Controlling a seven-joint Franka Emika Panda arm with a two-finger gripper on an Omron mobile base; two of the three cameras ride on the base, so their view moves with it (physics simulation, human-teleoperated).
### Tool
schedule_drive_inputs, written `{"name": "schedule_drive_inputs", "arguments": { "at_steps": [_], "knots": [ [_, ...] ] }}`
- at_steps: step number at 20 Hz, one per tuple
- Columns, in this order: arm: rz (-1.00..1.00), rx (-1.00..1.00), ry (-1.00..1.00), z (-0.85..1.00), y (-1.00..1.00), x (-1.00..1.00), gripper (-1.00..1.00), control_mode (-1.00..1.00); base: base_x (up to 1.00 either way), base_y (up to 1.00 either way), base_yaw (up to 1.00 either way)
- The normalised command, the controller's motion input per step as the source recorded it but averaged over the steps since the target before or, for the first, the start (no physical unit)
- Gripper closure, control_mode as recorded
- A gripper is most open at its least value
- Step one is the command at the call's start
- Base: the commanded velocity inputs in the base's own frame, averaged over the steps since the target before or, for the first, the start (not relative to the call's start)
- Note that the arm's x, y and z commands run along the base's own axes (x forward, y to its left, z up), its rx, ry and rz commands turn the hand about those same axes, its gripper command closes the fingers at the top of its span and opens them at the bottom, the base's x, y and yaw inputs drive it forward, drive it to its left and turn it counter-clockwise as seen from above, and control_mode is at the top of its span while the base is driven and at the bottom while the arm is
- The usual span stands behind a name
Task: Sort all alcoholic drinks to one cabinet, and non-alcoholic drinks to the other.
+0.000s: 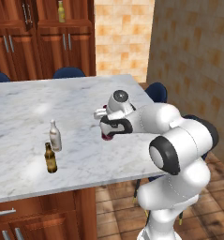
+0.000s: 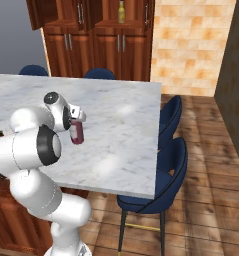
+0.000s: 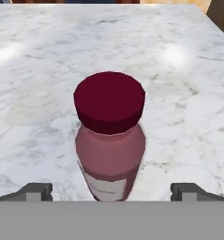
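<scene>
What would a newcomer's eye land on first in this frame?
The white arm reaching over the marble table, its open hand straddling the upright maroon bottle near the table's right side. Next, the two small glass bottles standing close together near the front edge: the whitish one just behind the amber one. Far behind, a yellow bottle stands in the wooden cabinet.

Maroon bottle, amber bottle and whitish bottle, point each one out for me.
maroon bottle (image 3: 110, 154), hand view, on its body below the cap.
amber bottle (image 1: 50, 160), left base view, on its body.
whitish bottle (image 1: 55, 139), left base view, on its body.
</scene>
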Motion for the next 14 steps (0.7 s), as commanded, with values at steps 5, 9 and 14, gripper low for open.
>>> {"name": "schedule_drive_inputs", "arguments": {
  "at_steps": [5, 9, 14],
  "knots": [
    [0.0, 0.0, 0.0, -0.1, 0.04, 0.3, -1.0, -1.0, 0.0, 0.0, 0.0],
    [0.0, 0.0, 0.0, -0.21, 0.0, 0.33, -1.0, -1.0, 0.0, 0.0, 0.0],
    [0.0, 0.0, -0.02, -0.19, 0.0, 0.28, -1.0, -1.0, 0.0, 0.0, 0.0]
  ]
}}
